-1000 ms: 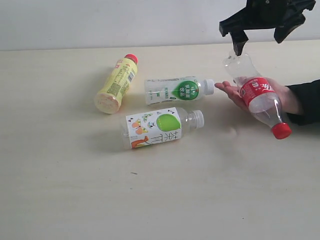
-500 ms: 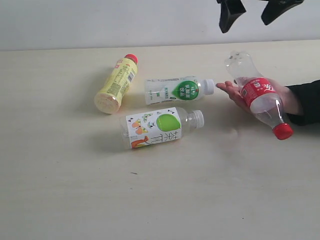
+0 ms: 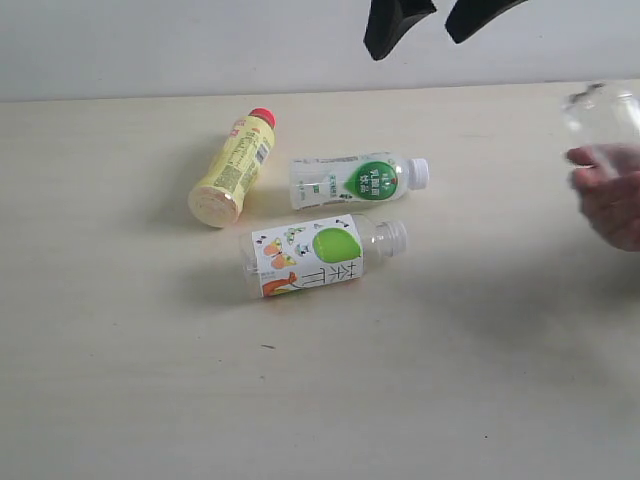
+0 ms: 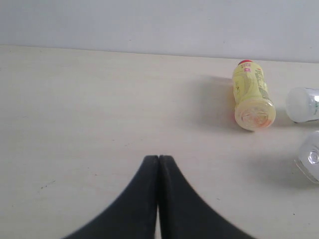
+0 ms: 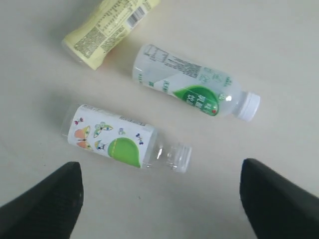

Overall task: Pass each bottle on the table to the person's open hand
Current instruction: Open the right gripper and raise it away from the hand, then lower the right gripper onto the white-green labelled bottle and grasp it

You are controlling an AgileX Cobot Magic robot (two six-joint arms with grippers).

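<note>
Three bottles lie on the table (image 3: pixel 120 380): the yellow one with a red cap (image 3: pixel 234 167) (image 4: pixel 251 93) (image 5: pixel 108 30), the clear one with a green-white label (image 3: pixel 355 180) (image 5: pixel 194 94), and the clear one with a white fruit-picture label (image 3: pixel 320 255) (image 5: pixel 124 142). The person's hand (image 3: pixel 610 195) at the right edge holds a blurred clear bottle (image 3: pixel 603 115); its red label is out of view. My right gripper (image 3: pixel 430 22) (image 5: pixel 159 191) hangs open high above the bottles. My left gripper (image 4: pixel 158 159) is shut on nothing, left of the yellow bottle.
A pale wall (image 3: pixel 180 45) runs behind the table's far edge. A tiny dark speck (image 3: pixel 267 347) marks the tabletop in front of the fruit-label bottle.
My right gripper rose and moved left, from above the hand to above the lying bottles. The person's hand withdrew to the right with the red-label bottle.
</note>
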